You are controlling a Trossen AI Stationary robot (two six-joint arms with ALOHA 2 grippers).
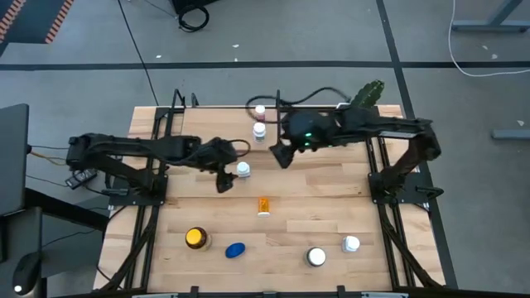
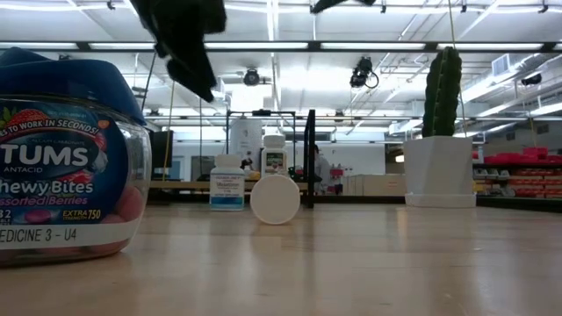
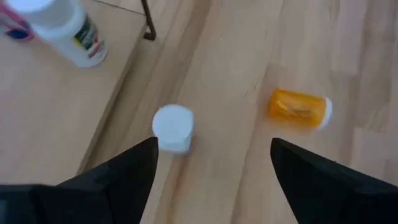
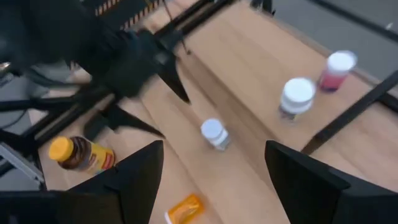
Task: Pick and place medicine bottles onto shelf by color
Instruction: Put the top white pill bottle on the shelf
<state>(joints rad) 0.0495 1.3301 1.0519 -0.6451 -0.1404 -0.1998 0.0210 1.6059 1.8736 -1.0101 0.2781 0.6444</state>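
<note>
wooden table [image 1: 331,207], shelf [image 1: 228,131], scattered medicine bottles [image 1: 263,204]

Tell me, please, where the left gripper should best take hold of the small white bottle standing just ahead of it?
Probably around its round sides just under the cap, coming straight down: the small white bottle stands upright with bare wood around it, and the open left gripper already hangs above.

A light wooden plank table [image 1: 331,207] stands on a grey floor [image 1: 83,74] crossed by dark cables. Long ceiling lights [image 2: 369,46] brighten the room behind.
</note>
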